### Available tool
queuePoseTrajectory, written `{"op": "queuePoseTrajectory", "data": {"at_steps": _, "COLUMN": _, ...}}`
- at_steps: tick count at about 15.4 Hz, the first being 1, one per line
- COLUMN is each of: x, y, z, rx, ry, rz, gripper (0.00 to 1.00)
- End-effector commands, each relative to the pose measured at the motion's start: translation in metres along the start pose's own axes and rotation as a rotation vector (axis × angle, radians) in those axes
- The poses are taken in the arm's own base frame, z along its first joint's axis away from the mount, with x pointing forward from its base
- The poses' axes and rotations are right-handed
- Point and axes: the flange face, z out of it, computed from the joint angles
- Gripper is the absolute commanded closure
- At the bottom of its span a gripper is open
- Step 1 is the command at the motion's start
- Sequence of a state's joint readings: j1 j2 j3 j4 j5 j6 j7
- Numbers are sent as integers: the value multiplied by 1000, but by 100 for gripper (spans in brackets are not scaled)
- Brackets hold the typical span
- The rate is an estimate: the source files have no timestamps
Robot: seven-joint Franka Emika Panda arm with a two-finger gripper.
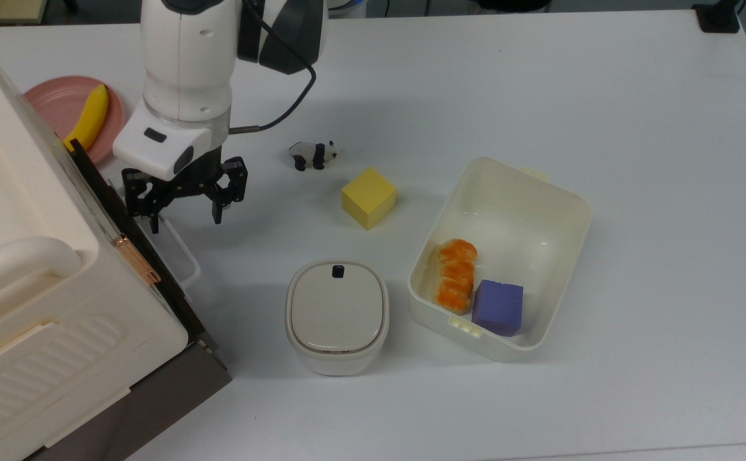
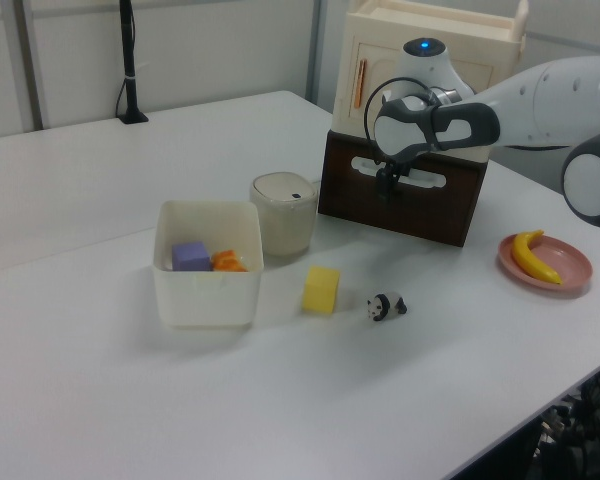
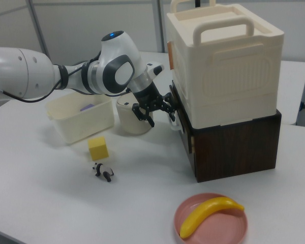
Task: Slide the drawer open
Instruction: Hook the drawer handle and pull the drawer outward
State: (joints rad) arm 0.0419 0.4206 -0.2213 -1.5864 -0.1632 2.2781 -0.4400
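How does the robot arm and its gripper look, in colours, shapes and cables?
The arm has rounded white shells with dark grey joint sections. A blue light glows on one joint in the left view. A thin black cable loops beside the wrist. The gripper is black, with two slim fingers under a white, boxy hand body.
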Motion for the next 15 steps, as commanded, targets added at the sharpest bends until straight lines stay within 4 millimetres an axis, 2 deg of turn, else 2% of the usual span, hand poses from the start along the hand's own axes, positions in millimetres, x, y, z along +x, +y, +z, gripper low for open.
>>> {"op": "queuePoseTrajectory", "data": {"at_steps": 1, "x": 2, "y": 1, "z": -7, "rx": -12, "ry": 15, "rz": -11, "gripper": 18}}
{"op": "queuePoseTrajectory", "data": {"at_steps": 4, "x": 0, "y": -13, "z": -13, "rx": 28, "ry": -38, "rz": -30, "gripper": 18}}
{"op": "queuePoseTrajectory", "data": {"at_steps": 8, "x": 7, "y": -50, "z": -25, "rx": 90, "ry": -102, "rz": -111, "gripper": 18}}
{"op": "queuePoseTrajectory", "data": {"at_steps": 13, "x": 13, "y": -81, "z": -38, "rx": 138, "ry": -147, "rz": -161, "gripper": 18}}
{"op": "queuePoseTrajectory", "data": {"at_steps": 15, "x": 18, "y": -103, "z": -46, "rx": 162, "ry": -162, "rz": -188, "gripper": 19}}
